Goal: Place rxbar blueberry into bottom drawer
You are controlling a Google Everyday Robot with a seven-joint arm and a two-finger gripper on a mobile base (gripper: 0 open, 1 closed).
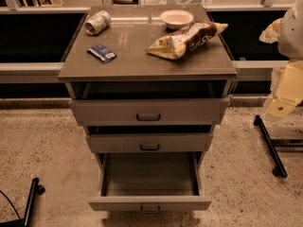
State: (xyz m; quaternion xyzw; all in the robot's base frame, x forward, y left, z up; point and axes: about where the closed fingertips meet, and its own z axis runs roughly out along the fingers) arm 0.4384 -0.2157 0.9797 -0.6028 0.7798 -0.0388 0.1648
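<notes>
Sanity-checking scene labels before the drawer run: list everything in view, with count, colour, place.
rxbar: 1, dark blue, cabinet top, front left
can: 1, green-white, crushed, cabinet top, back left
bowl: 1, white, cabinet top, back centre
chip bag: 1, tan-brown, cabinet top, right
cabinet: 1, grey, centre
upper drawers: 2, grey, slightly open
bottom drawer: 1, grey, pulled out furthest, nothing visible inside
floor bars: 2, black, floor left and right of cabinet
hand: 1, cream, right edge, beside the cabinet, apart from it
</notes>
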